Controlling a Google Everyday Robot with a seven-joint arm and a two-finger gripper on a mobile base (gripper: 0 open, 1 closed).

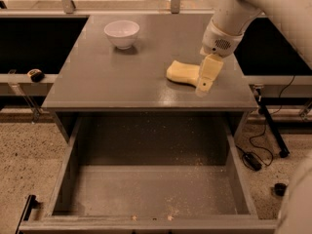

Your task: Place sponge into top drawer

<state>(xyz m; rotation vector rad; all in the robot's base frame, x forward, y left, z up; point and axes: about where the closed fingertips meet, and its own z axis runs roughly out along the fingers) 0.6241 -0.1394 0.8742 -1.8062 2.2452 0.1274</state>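
**Hanging at the sponge's right end, drawer waiting below**

Camera view: the gripper (204, 84) hangs from the white arm over the right part of the tabletop (112, 82), pointing down and a little toward the camera. It overlaps the right end of the sponge (181, 72), so I cannot tell whether it is touching that end or is just in front of it. Seen side-on as one pale block, the gripper does not show how wide it stands. Whether it has any hold on the sponge cannot be told either.

The sponge lies flat on the tabletop, right of centre. Its long axis runs left to right, roughly along the table's front edge. Almost all of its body stretches leftward from the gripper, toward the middle of the table. The bowl (122, 33) stands well apart at the back left, out of the way.

The drawer (146, 189) is pulled out below the table's front edge, with nothing in it but crumbs on its floor. It sits nearer the camera and lower than the sponge.

My judgement is that the sponge has not yet been lifted. The grasp looks to depend on spanning the sponge's short width near this right end. The carry would then go forward over the table edge and down into the drawer.
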